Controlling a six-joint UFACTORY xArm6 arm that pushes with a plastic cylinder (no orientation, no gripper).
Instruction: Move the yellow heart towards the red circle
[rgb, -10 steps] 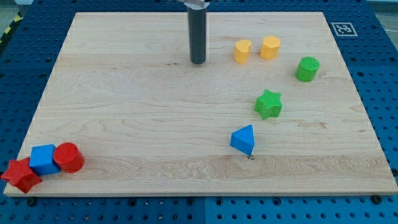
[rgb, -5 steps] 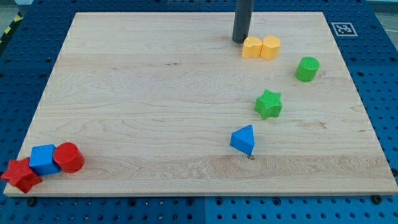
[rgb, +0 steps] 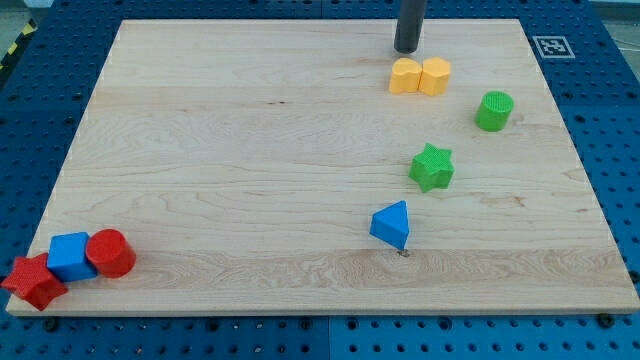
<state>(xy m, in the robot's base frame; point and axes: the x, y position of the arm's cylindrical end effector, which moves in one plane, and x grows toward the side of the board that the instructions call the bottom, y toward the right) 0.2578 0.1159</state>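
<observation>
While no jaws show, my tip (rgb: 406, 49) just above yellow heart (rgb: 404, 76) — red circle (rgb: 111, 253) far bottom-left

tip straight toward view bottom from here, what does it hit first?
Likely the yellow heart, just below my tip with a small gap. The other yellow block touches the heart on the view's right.
</observation>
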